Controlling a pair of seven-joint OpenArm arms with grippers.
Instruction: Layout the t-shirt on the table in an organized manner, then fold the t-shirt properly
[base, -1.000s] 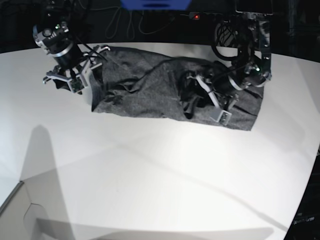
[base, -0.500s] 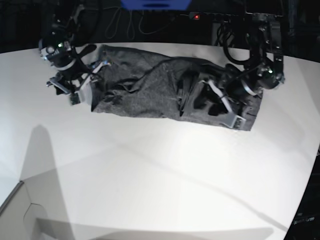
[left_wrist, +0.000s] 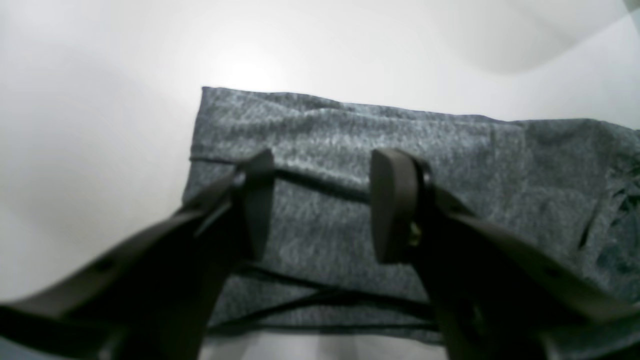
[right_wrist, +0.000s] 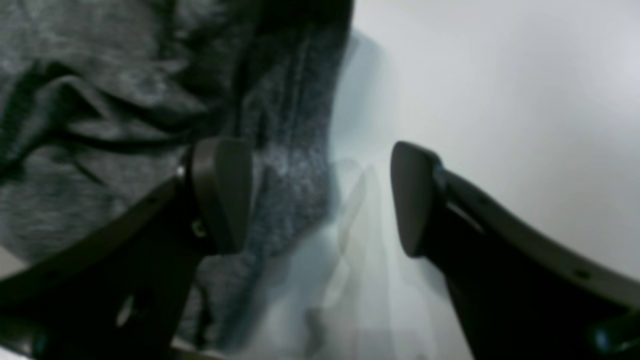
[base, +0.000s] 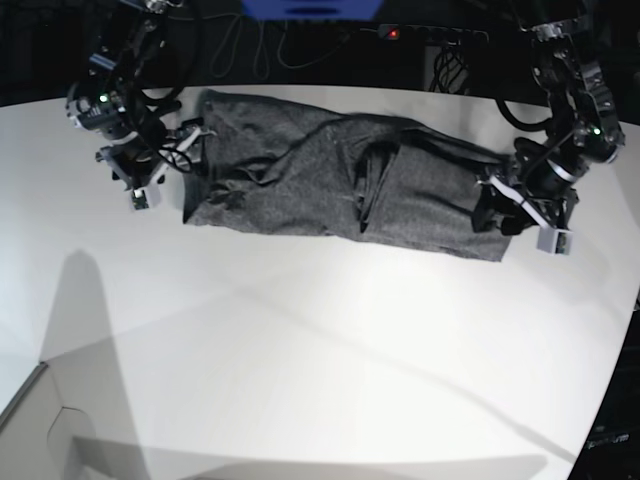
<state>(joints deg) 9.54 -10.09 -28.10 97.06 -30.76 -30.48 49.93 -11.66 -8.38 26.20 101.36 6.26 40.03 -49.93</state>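
The grey t-shirt (base: 330, 185) lies rumpled lengthwise on the white desk (base: 300, 350); no readable writing shows. The left hand (left_wrist: 322, 205) and the right hand (right_wrist: 320, 197) both gape, holding nothing.

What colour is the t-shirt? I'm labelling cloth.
Dark heather grey, plain t-shirt; clearest in the left wrist view.

Two black, jointed robot arms are seen in the base view, each lit by a small green indicator light and trailed by black looped cables. Pale grey brackets are fitted near the wrists. The left arm's black two-fingered gripper (left_wrist: 322, 205) is built of broad, rounded, matte paddle fingers (left_wrist: 392, 200). The right arm's black two-fingered gripper (right_wrist: 320, 197) is shaped alike, with small screw holes along its finger (right_wrist: 415, 195) arms.
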